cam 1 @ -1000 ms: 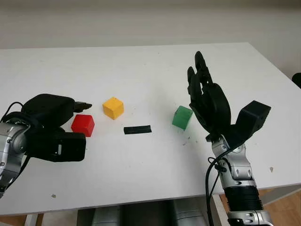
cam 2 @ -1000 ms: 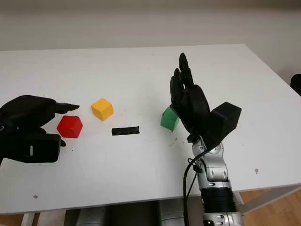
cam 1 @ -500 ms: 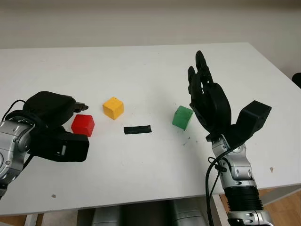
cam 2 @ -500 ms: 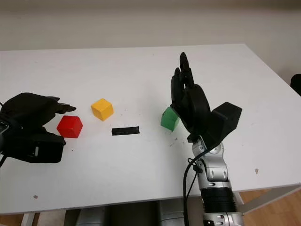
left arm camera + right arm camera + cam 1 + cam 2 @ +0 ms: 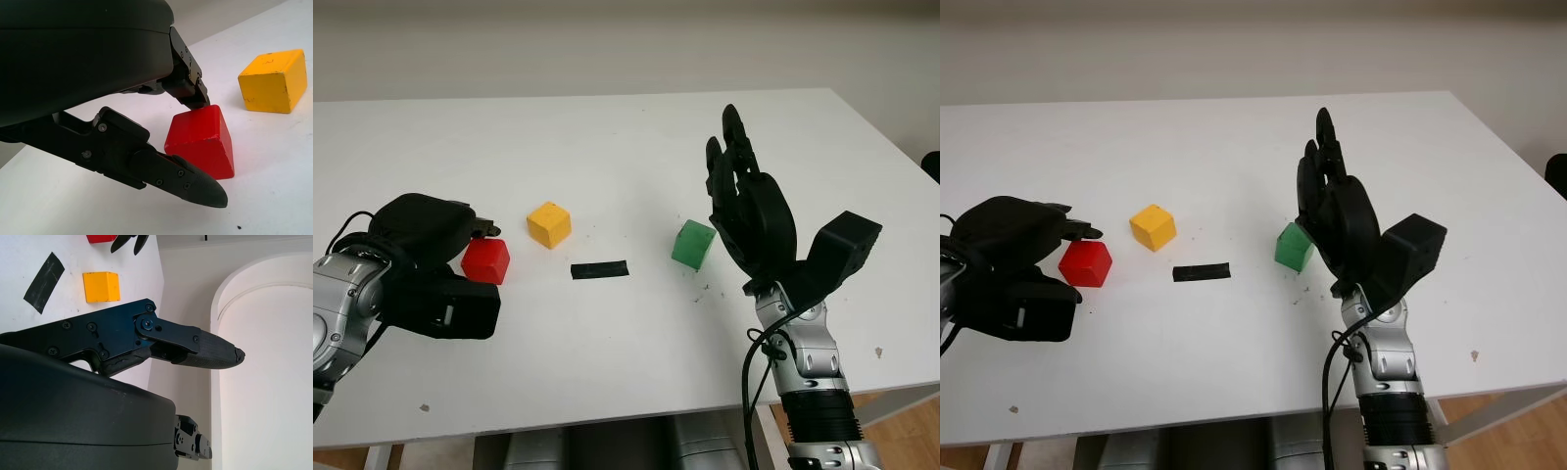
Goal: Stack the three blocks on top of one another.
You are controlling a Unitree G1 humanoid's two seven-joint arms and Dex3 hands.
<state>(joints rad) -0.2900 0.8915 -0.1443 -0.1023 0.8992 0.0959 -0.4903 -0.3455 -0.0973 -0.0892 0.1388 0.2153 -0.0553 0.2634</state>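
Left hand (image 5: 431,255) is sitting low at the table's (image 5: 607,147) left side, right up against the red block (image 5: 486,260), fingers (image 5: 188,90) apart around it: one tip is touching the block's top edge, another is lying in front of it, not clamped on. Red is resting on the table, yellow block (image 5: 549,223) just beside it further in, each one apart, nothing stacked. A black tape strip (image 5: 600,269) is lying between yellow and the green block (image 5: 692,244). Right hand (image 5: 749,211) is hanging upright just right of green, open, holding nothing
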